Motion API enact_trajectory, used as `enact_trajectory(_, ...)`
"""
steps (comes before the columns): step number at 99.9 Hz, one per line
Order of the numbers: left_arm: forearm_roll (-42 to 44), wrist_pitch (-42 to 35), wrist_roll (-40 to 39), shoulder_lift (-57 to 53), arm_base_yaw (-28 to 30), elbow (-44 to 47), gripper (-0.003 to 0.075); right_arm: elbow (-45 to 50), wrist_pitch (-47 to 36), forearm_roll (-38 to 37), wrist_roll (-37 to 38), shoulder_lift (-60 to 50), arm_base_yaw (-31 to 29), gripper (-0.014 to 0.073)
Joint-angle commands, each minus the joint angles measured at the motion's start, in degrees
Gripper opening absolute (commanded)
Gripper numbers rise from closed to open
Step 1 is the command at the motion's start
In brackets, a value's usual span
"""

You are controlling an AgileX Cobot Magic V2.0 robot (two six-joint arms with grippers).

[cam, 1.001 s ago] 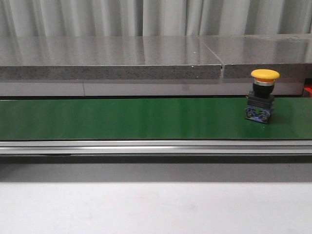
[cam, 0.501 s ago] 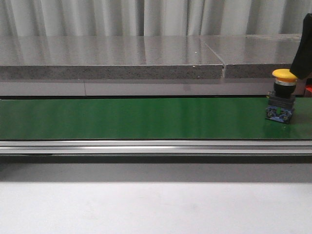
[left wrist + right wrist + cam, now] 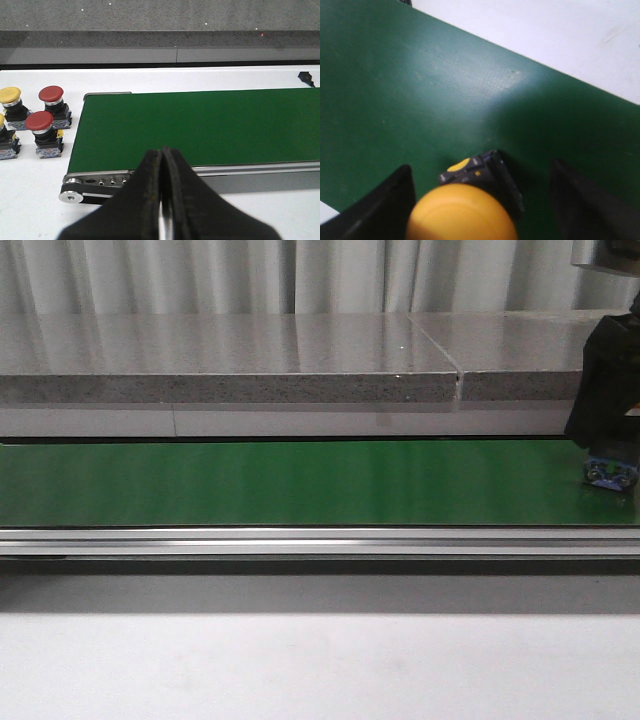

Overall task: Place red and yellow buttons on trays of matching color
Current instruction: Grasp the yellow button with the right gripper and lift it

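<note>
A yellow button (image 3: pixel 462 216) on a black base stands on the green belt (image 3: pixel 420 90), between the spread fingers of my right gripper (image 3: pixel 482 200), which is open and not touching it. In the front view the right gripper (image 3: pixel 607 400) hides the yellow cap, and only the button's blue-black base (image 3: pixel 610 476) shows at the belt's far right. My left gripper (image 3: pixel 162 165) is shut on nothing, near the belt's end (image 3: pixel 100 150). Two red buttons (image 3: pixel 51 95) (image 3: pixel 39 122) and a yellow button (image 3: pixel 10 96) stand on the white table beside that end. No trays are in view.
The green belt (image 3: pixel 300 480) has a metal rail (image 3: pixel 300 540) along its near side and a grey stone ledge (image 3: pixel 250 360) behind. Another yellow button (image 3: pixel 1 125) is cut off at the left wrist view's edge. A small black part (image 3: pixel 306 77) lies on the white table.
The yellow button has travelled right along the belt. My right gripper has come down over it from the upper right and now covers its cap in the front view.
</note>
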Motion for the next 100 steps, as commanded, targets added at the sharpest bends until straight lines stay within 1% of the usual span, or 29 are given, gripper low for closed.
enact_trajectory(1,-0.70,-4.15,-0.09,0.47,-0.44,-1.54,-0.0019,-1.30,0.58,1.87,-0.51,-1.91,0.00,0.0394)
enact_trajectory(4,-0.70,-4.15,-0.09,0.47,-0.44,-1.54,-0.0019,-1.30,0.96,1.87,-0.44,-1.91,0.00,0.0317)
enact_trajectory(11,-0.70,-4.15,-0.09,0.47,-0.44,-1.54,-0.0019,-1.47,1.60,1.87,-0.16,-2.11,0.00,0.0182)
enact_trajectory(16,-0.70,-4.15,-0.09,0.47,-0.44,-1.54,-0.0019,-1.47,1.66,1.87,-0.08,-2.42,0.00,0.0119)
enact_trajectory(21,-0.70,-4.15,-0.09,0.47,-0.44,-1.54,-0.0019,-1.47,1.73,1.80,-0.03,-3.08,-0.14,0.0085)
enact_trajectory(38,-0.70,-4.15,-0.09,0.47,-0.44,-1.54,-0.0019,-1.47,1.84,0.55,0.88,-7.99,-1.86,0.0079)
enact_trajectory(52,-0.70,-4.15,-0.09,0.47,-0.44,-1.54,-0.0019,-1.47,1.56,-1.48,4.29,-12.39,-6.17,0.0079)
enact_trajectory(64,-0.70,-4.15,-0.09,0.47,-0.44,-1.54,-0.0019,-1.47,0.48,-2.62,6.44,-14.58,-12.61,0.0079)
enact_trajectory(69,-0.70,-4.15,-0.09,0.47,-0.44,-1.54,-0.0019,-1.47,-0.30,-2.62,8.11,-14.95,-16.45,0.0079)
enact_trajectory(90,-0.70,-4.15,-0.09,0.47,-0.44,-1.54,-0.0019,-1.35,-3.47,-2.62,18.39,-14.88,-30.55,0.0079)
enact_trajectory(100,-0.70,-4.15,-0.09,0.47,-0.44,-1.54,-0.0019,-1.35,-5.84,-2.62,21.77,-14.88,-35.64,0.0079)
